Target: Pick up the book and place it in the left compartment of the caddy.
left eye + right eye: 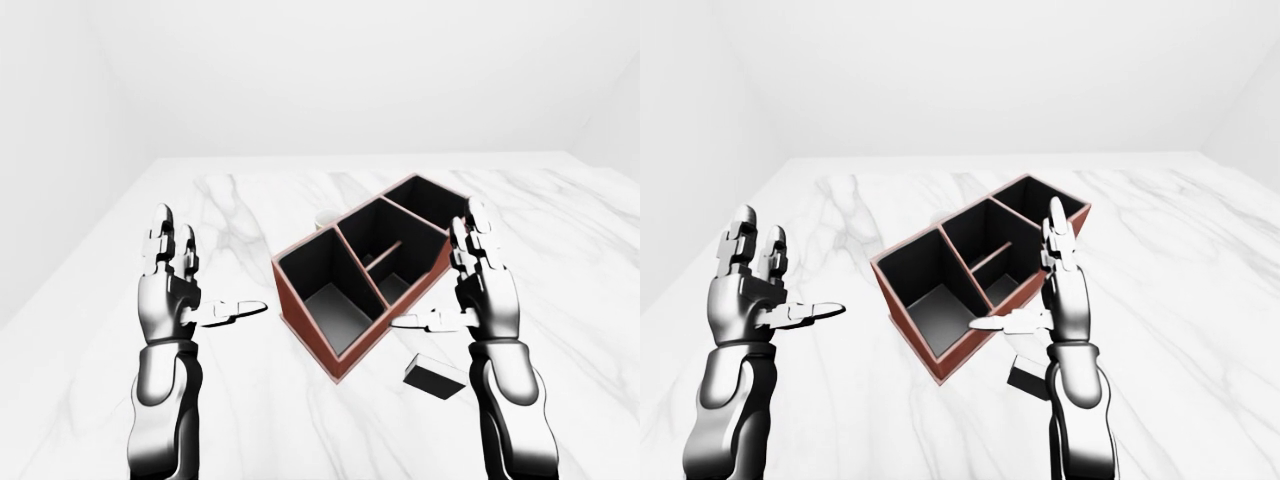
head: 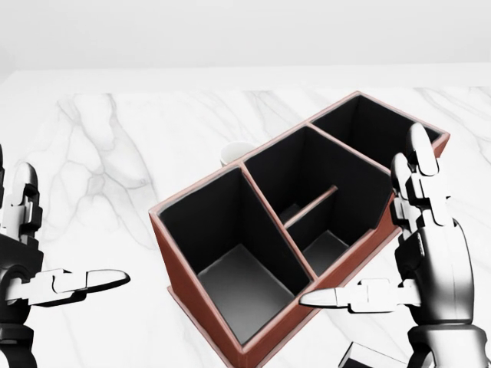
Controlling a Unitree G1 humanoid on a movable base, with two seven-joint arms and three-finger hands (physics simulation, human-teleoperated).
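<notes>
The caddy (image 2: 201, 186) is red-brown outside and black inside, standing aslant on the white marble table (image 2: 100, 153); its compartments are empty. Its large left compartment (image 2: 238, 284) lies lowest in the head view. The small black book (image 1: 435, 375) stands upright on the table just right of the caddy's near corner; in the head view only its top edge (image 2: 368, 357) shows at the bottom. My right hand (image 2: 360, 222) hovers open above the book, beside the caddy's right wall. My left hand (image 2: 73, 230) hovers open well left of the caddy. Neither hand touches anything.
A small white cup-like thing (image 2: 234, 152) peeks out behind the caddy's far wall. The marble top stretches wide to the left and right of the caddy in the left-eye view.
</notes>
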